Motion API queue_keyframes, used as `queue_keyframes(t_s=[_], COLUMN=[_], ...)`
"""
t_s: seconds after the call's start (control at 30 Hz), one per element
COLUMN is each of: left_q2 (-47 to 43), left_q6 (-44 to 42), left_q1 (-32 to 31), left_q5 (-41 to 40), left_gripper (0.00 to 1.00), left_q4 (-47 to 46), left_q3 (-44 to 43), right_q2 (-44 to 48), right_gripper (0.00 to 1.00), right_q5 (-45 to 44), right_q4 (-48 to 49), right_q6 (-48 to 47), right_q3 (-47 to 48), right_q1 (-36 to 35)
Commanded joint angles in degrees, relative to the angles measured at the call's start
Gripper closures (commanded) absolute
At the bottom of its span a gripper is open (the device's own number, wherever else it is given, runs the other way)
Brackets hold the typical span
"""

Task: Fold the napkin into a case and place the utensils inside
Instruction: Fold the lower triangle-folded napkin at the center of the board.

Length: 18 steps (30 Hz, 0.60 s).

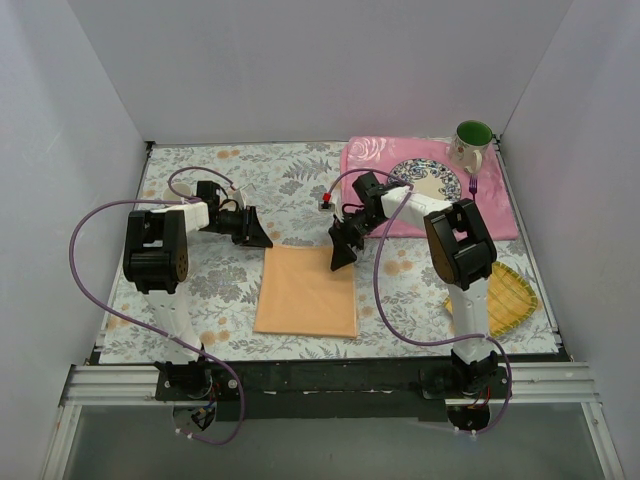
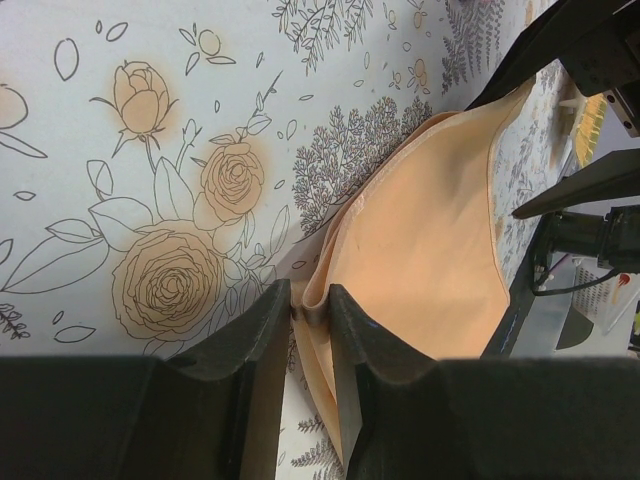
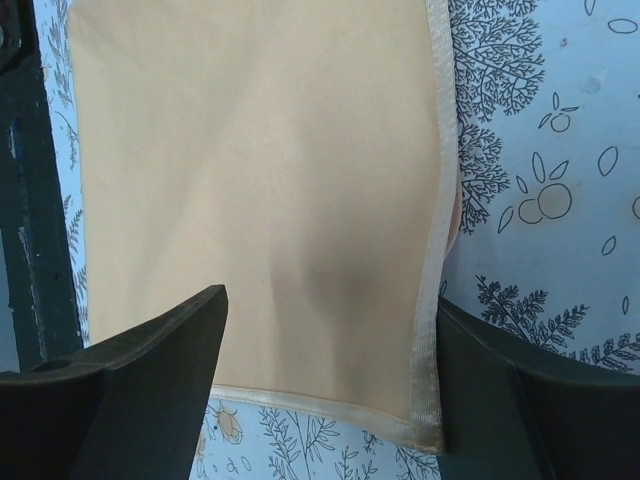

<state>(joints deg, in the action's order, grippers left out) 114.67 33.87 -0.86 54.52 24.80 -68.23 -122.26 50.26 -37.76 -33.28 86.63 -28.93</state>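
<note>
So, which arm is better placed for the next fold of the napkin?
Probably the left: the left gripper is shut on the napkin at its far left corner and could pull it across. The right gripper stands open over the far right corner, holding nothing.

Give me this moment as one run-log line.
left gripper: shut on napkin edge | right gripper: open above napkin | fork: on placemat

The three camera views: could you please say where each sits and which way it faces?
Top external: above and behind, looking down at the napkin; left arm, right arm show.
Left wrist: on the left arm, facing the napkin's edge pinched between its fingers.
Right wrist: on the right arm, facing the napkin between spread fingers.
Both wrist views show the napkin.
</note>
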Motion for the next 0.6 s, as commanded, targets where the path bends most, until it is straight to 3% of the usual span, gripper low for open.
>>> queue_keyframes(t_s=[0.0,0.13,0.17,0.4,0.5,0.57], left_q2=[-1.29,-1.29,-1.29,-0.07,1.34,1.87], left_q6=[-0.73,-1.08,-1.17,-4.16,-5.74,-6.62], left_q1=[0.25,0.25,0.25,0.16,0.25,0.25], left_q5=[1.90,1.55,1.20,-0.21,0.32,0.50], left_gripper=[0.78,0.79,0.79,0.79,0.78,0.73], left_q4=[-0.71,-0.89,-0.80,0.68,2.70,3.67], left_q3=[-0.59,-0.68,-0.94,-4.53,-6.56,-7.36], right_q2=[0.79,-0.70,-1.05,-3.25,-4.30,-4.83], right_gripper=[0.20,0.33,0.40,0.56,0.57,0.47], right_q5=[-2.45,-3.85,-4.03,-4.29,-4.21,-4.38], right_q4=[1.37,-0.12,-0.65,-2.49,-4.25,-5.22], right_q6=[0.67,0.67,0.67,0.06,-0.65,-1.00], right_q3=[-0.32,1.25,1.78,5.12,6.88,7.59], right_q1=[0.01,0.19,0.19,1.24,1.42,1.42])
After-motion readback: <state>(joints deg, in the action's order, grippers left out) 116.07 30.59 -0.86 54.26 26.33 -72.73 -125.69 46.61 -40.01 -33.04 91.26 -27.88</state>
